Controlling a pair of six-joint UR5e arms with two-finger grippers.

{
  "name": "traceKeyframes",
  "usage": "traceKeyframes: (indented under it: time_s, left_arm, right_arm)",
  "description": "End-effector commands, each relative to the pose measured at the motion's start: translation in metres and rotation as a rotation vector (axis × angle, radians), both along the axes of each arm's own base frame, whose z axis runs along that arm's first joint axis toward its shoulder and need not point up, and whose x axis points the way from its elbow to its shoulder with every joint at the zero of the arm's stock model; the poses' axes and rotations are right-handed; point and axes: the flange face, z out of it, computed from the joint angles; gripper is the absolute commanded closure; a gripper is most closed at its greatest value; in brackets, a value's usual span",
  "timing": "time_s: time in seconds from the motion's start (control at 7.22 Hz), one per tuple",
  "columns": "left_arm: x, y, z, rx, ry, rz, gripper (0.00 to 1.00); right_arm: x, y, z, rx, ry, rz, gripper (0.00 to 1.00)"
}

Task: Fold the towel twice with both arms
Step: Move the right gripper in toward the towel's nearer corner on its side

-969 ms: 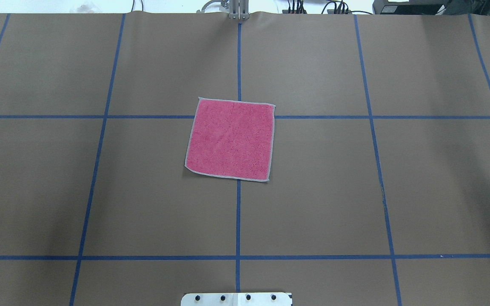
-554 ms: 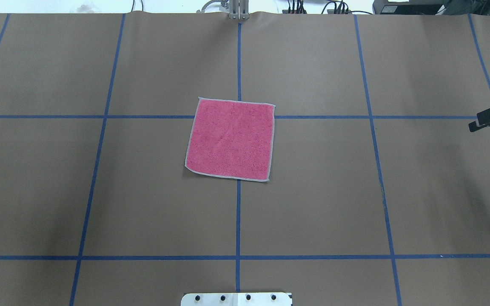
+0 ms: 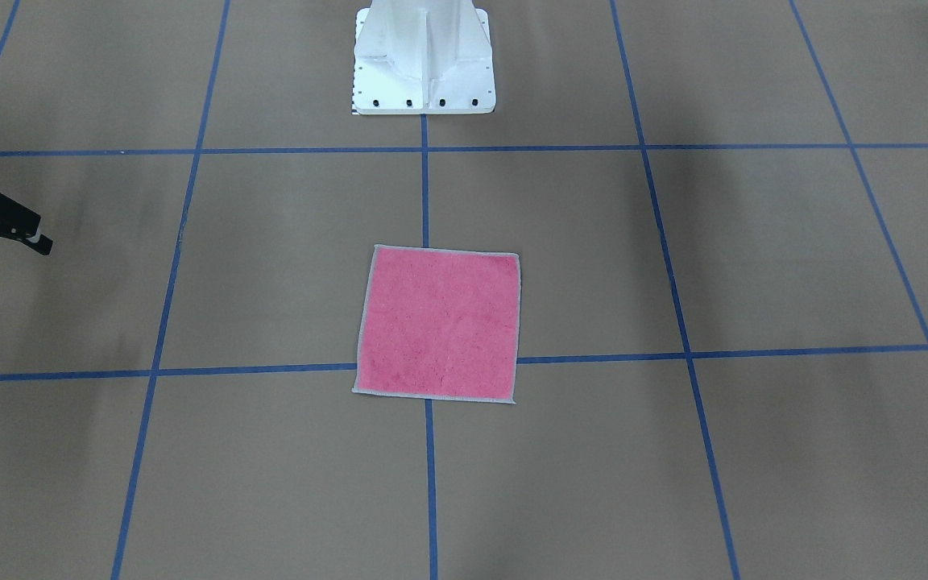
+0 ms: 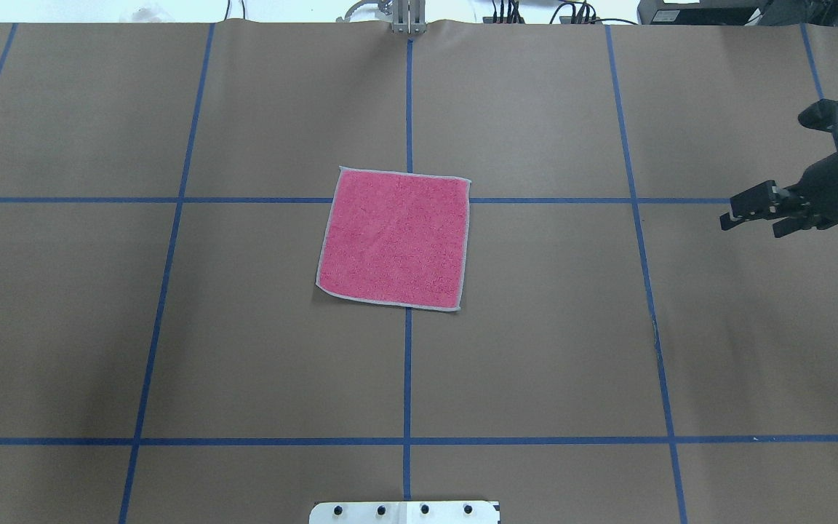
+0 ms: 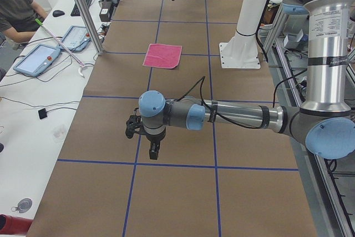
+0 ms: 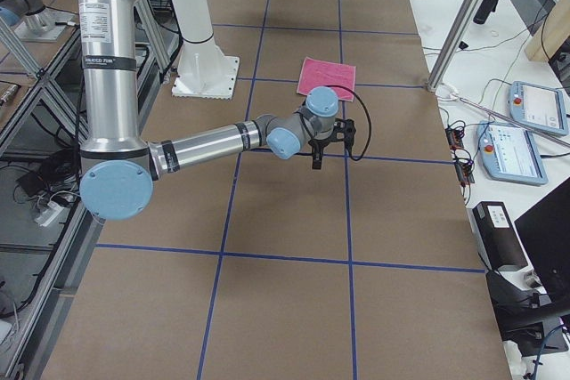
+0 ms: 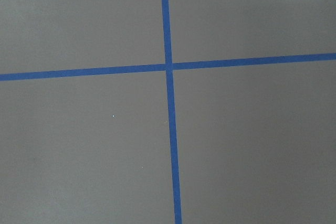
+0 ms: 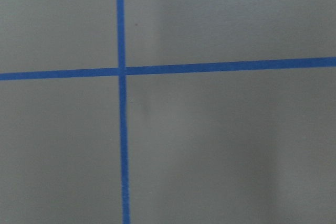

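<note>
Towel [image 4: 393, 239] spread flat at mid-bench, nothing touching it.
It lies pink face up on the bench [image 4: 535, 349], unfolded, over a crossing of blue tape lines [image 4: 406, 364]. The right end effector [image 4: 752, 222] hovers well apart from it near the bench's right edge, fingers released with a gap between them. The left end effector [image 5: 153, 149] hangs over bare bench, well apart from the towel; whether it is released or clenched cannot be told.
</note>
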Motion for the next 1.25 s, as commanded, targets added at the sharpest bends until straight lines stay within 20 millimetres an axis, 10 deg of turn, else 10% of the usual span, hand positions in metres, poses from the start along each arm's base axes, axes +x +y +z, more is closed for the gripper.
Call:
traceKeyframes:
  time_s: [0.0,0.69,1.11]
  left_arm:
    - [0.003,-0.001,0.004,-0.023,0.0,-0.01,0.0]
    - [0.014,-0.005,0.013,-0.043,-0.003,0.0,0.0]
    - [0.014,-0.005,0.016,-0.049,-0.003,0.0,0.0]
  right_arm:
    - [-0.096,0.009,-0.073,-0.1,-0.032,0.086,0.0]
    - [-0.295,0.096,-0.192,-0.181,-0.023,0.232,0.07]
    - [-0.343,0.098,-0.208,-0.209,-0.017,0.301,0.13]
